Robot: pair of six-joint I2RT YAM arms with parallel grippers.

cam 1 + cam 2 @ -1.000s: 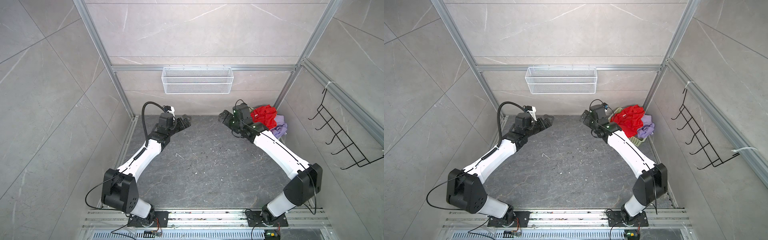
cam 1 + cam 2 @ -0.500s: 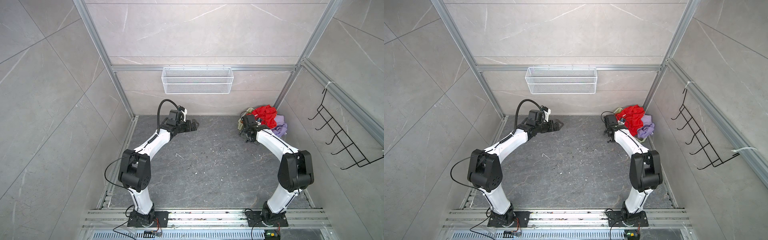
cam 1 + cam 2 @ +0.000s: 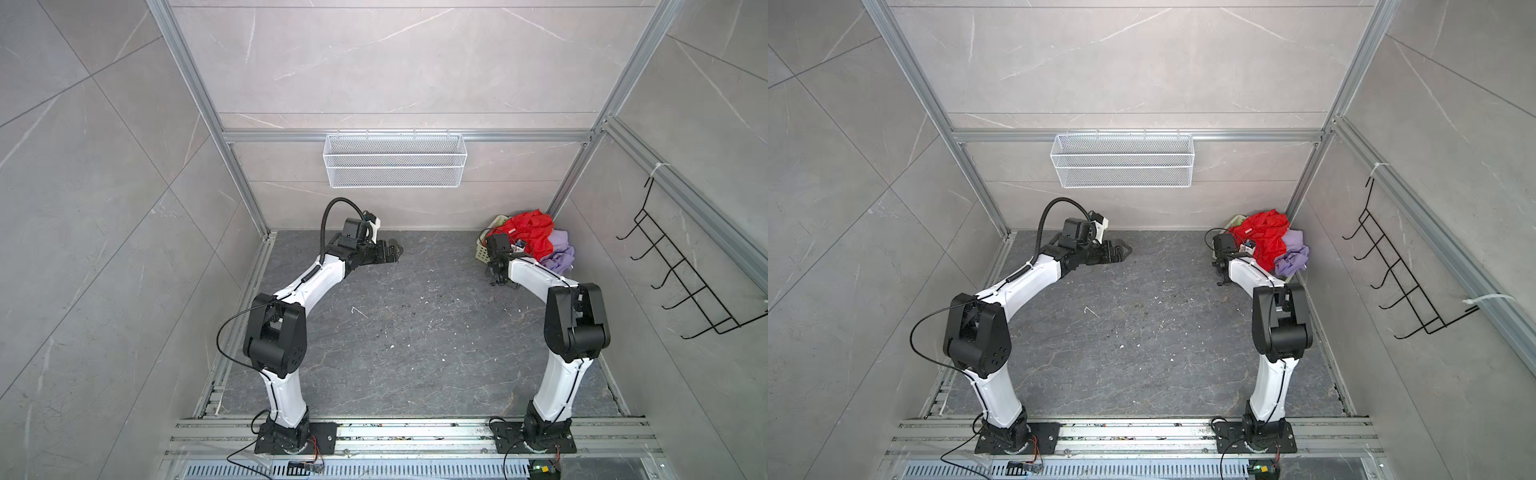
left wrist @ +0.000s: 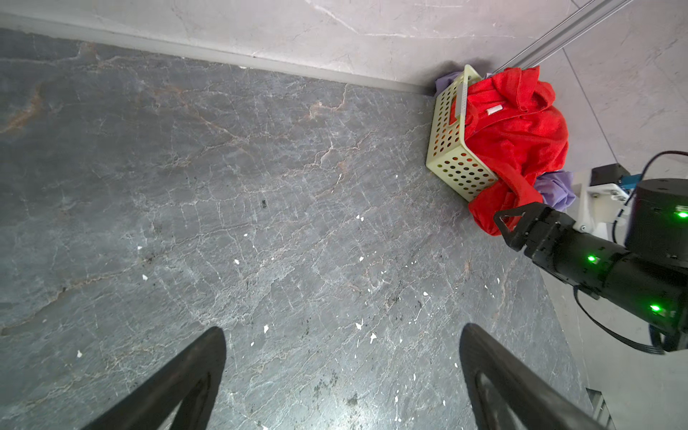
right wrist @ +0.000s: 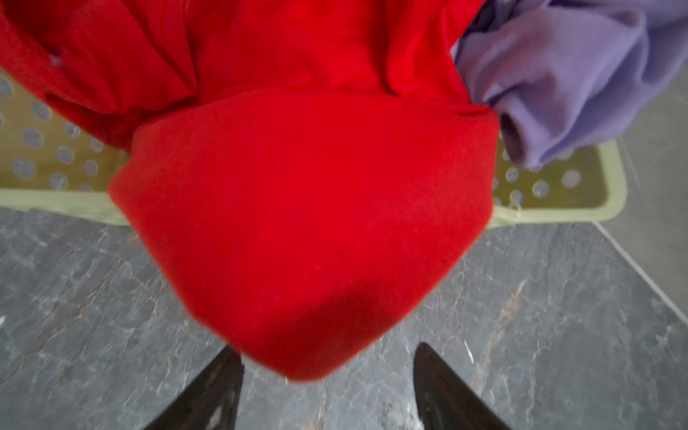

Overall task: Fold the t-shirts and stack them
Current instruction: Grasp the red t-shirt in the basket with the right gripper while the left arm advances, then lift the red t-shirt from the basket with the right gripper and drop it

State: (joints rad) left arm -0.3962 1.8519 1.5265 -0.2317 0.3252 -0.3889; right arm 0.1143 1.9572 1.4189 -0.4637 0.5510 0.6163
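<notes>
The red t-shirt (image 5: 305, 231) drooped a rounded lobe over the rim of the basket (image 5: 551, 214). The tip of that lobe lay between the fingertips of the right gripper (image 5: 327, 352), whose jaws stood apart on either side with nothing pinched yet. Just beside the red cloth, the lilac t-shirt (image 5: 558, 82) hung short of the same rim. Both shirts were heaped in the basket in the far right corner of the tabletop (image 4: 223, 186), against the walls. Well apart, the left gripper (image 4: 344, 329) hovered over bare tabletop, jaws spread wide and empty.

By its deep folds the red shirt looked light, limp and not at all slippery. It would likely sag, bunch and trail when lifted, and might drag the lilac shirt or the light basket with it. The hanging lobe was the nearest hold. A shoulder near the white neck label (image 4: 494, 109) would probably serve better for spreading it flat.

Whether the lobe was sleeve or hem could not be told, and the right wrist view was blurred. The basket's inside was covered, and most of the lilac shirt lay hidden behind the red. In both top views the right gripper's fingers were too dark to make out.
</notes>
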